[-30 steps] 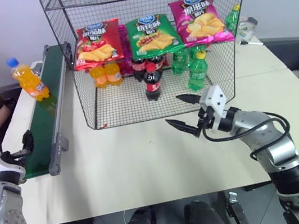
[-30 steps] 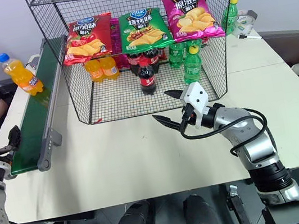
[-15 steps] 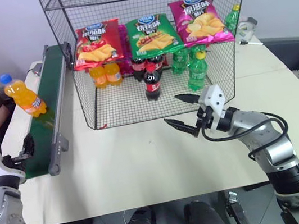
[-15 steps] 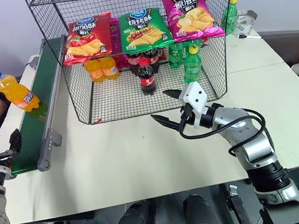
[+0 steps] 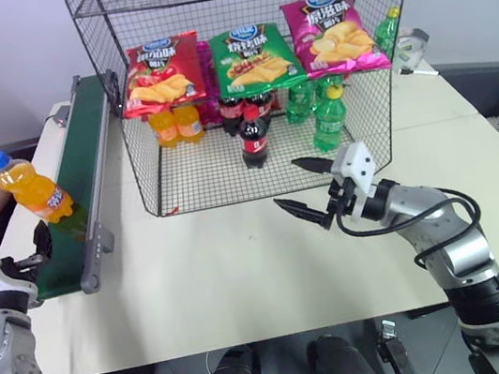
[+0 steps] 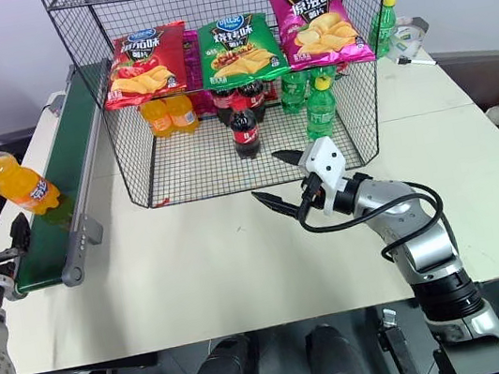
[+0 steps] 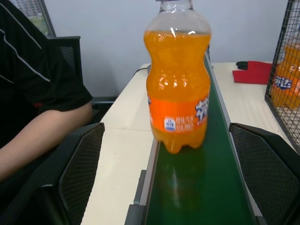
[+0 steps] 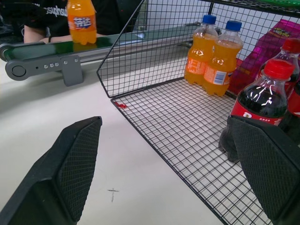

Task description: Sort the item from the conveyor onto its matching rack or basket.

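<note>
Bottle (image 7: 178, 93) is standing upright on the belt (image 5: 74, 215), lying dead ahead of your left claw (image 7: 168, 187), whose fingers are gaping empty (right claw (image 5: 311, 187), also released, is hovering well apart).

We see bright, even indoor light, soft shadows on the table (image 5: 244, 273), glare on the orange soda bottle (image 7: 178, 79), near fingers (image 7: 79, 168) blurred.
</note>
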Available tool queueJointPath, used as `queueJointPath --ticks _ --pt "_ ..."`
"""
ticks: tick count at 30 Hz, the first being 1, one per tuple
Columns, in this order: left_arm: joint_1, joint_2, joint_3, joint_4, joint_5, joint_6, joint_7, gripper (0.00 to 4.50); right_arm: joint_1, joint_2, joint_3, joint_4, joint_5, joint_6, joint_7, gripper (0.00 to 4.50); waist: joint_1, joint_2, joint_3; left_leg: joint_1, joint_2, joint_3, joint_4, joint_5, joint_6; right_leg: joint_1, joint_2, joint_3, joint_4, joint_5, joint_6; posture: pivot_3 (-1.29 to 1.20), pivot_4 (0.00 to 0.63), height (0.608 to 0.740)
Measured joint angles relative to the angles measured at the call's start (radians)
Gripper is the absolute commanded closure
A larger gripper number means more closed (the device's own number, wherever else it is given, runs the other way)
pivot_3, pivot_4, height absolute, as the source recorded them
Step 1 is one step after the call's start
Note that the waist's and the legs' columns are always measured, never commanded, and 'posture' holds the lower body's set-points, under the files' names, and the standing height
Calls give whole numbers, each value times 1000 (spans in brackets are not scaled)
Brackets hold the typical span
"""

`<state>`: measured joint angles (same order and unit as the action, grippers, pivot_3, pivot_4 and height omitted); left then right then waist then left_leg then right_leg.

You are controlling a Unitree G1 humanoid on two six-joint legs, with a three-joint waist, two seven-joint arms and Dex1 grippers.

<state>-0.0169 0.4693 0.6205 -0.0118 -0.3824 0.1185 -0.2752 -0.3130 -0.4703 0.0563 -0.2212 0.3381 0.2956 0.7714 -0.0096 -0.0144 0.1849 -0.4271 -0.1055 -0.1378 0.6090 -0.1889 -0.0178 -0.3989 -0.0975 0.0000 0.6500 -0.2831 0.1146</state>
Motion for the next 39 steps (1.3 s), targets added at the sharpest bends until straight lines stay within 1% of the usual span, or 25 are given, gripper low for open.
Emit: queueJointPath --ticks 17,18,19,20,21,22,29,34,37,39 --pt "-5 0 0 0 -25 1 0 41 0 0 0 0 0 -1 2 0 0 0 0 0 0 0 0 0 0 0 0 0 0 0 0 0 150 740" --pt "-5 0 0 0 -30 1 0 548 0 0 0 0 0 -1 2 0 0 0 0 0 0 0 0 0 0 0 0 0 0 0 0 0 150 740" --pt "-5 0 0 0 -37 1 -2 960 0 0 0 0 0 -1 2 0 0 0 0 0 0 0 0 0 0 0 0 0 0 0 0 0 150 740" --pt "-6 -1 0 0 -41 1 -2 1274 0 1 0 0 0 -1 2 0 0 0 0 0 0 0 0 0 0 0 0 0 0 0 0 0 150 740" --pt "-7 0 2 0 -43 1 -1 1754 0 1 0 0 0 -1 2 0 0 0 0 0 0 0 0 0 0 0 0 0 0 0 0 0 150 740" --pt "-7 0 3 -1 -44 0 -1 1809 0 1 0 0 0 -1 2 0 0 0 0 0 0 0 0 0 0 0 0 0 0 0 0 0 150 740" --pt "3 2 5 -33 -47 5 -3 1814 -1 3 0 0 0 -1 3 0 0 1 0 1 0 0 0 0 0 0 0 0 0 0 0 0 150 740" --pt "-14 22 -4 -73 -94 73 -22 1814 -5 4 0 0 0 -1 4 0 8 0 0 0 0 0 2 0 0 1 0 0 0 0 0 0 150 740" --pt "-64 53 -49 -151 -146 140 -55 1814 -13 4 2 0 0 -1 9 0 21 -1 0 0 0 0 2 0 0 1 0 0 0 0 0 0 150 740" --pt "-112 74 -101 -222 -180 190 -79 1814 -18 4 5 1 0 -2 13 0 24 -1 0 0 0 0 3 0 0 1 0 0 0 0 0 0 150 740"
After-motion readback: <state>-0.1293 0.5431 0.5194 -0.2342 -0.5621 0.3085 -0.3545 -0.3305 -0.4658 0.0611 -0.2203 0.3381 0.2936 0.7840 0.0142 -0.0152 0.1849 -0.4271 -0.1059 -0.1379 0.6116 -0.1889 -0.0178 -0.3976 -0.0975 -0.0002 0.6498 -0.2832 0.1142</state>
